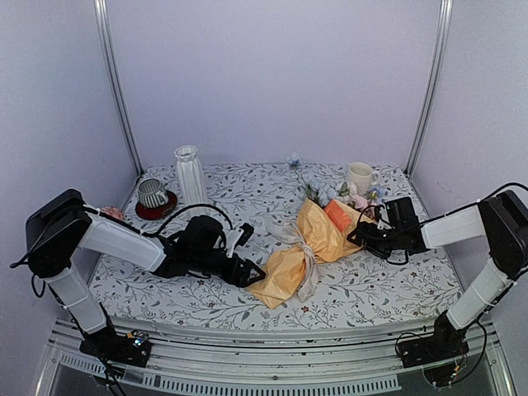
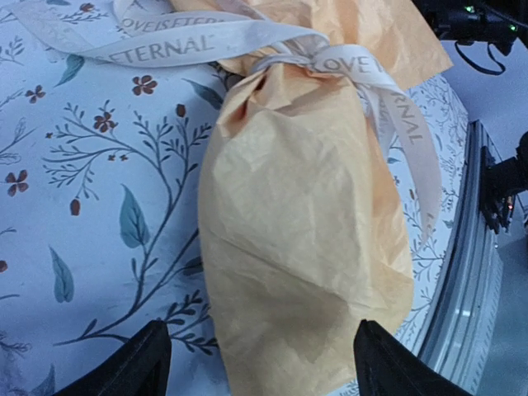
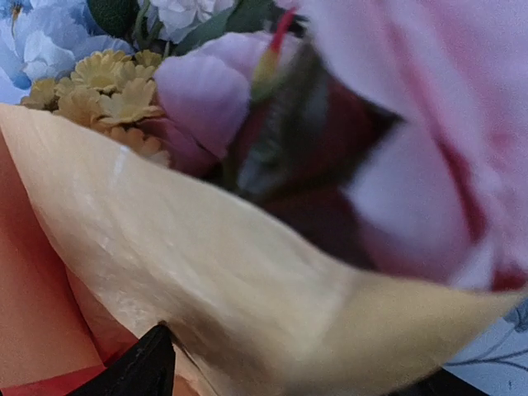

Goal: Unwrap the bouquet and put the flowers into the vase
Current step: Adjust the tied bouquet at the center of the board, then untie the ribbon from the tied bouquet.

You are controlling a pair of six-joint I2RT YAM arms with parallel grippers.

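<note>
The bouquet (image 1: pixel 309 247), its ribbon (image 2: pixel 198 45) knotted, lies mid-surface (image 1: pixel 388 289) with the left tool (image 1: pixel 245 271) open astride its stem end and the right tool (image 1: pixel 363 235) open at the paper rim beside the flowers (image 1: pixel 330 194), seemingly bracing it for unwrapping, while the upright vase (image 1: pixel 190 173) at back left holds nothing.

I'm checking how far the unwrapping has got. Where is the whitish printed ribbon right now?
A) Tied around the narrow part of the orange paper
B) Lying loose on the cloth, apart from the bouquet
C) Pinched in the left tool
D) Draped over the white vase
A: in the left wrist view the ribbon is cinched around the gathered neck of the bouquet, with its tails hanging off to the sides.
</note>
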